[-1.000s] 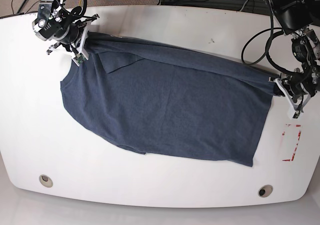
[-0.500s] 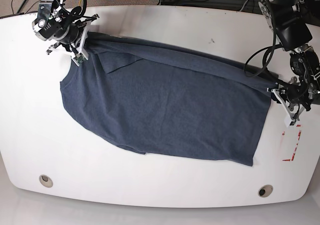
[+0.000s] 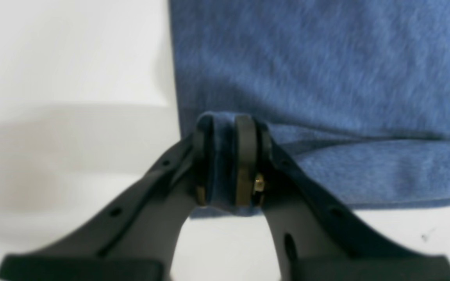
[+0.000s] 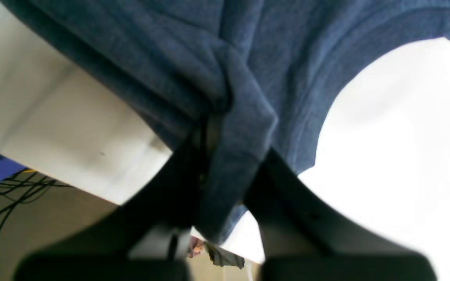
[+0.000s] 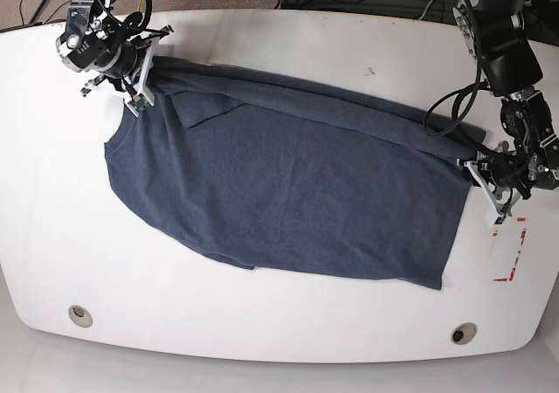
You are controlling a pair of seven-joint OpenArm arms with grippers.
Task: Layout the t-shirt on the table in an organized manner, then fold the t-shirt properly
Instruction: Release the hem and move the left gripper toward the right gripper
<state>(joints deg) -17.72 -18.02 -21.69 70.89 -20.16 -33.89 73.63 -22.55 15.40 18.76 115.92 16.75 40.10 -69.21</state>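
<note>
Blue cloth: the t-shirt [image 5: 288,192] lies spread on the white table [image 5: 262,332], mostly flat, with a folded ridge along its far edge.

Long way of the shirt: it runs across the table from one arm to the other, tilted a little, with the neck end by the right arm and the bottom hem by the left arm.

Right gripper [image 5: 140,79]: closed tight on a bunch of shirt near the shoulder, at the far corner of the table. In its own camera the cloth [image 4: 233,128] hangs out from between the jaws.

Left gripper [image 5: 485,164]: closed on the far hem corner. In its own camera a roll of blue cloth [image 3: 223,164] sits squeezed between the two pads [image 3: 245,156].

Where the shirt lies from each gripper: each one holds an end, so the rest of the shirt lies between them and toward the near side of the table.

Next move, my guess: both arms hold the same far edge, so a pull apart or toward the near edge would smooth or fold it. Neither arm is nearer; each has its own end.

Other mark: a red-outlined rectangle [image 5: 509,249] is just beside the hem, near the left gripper.
</note>
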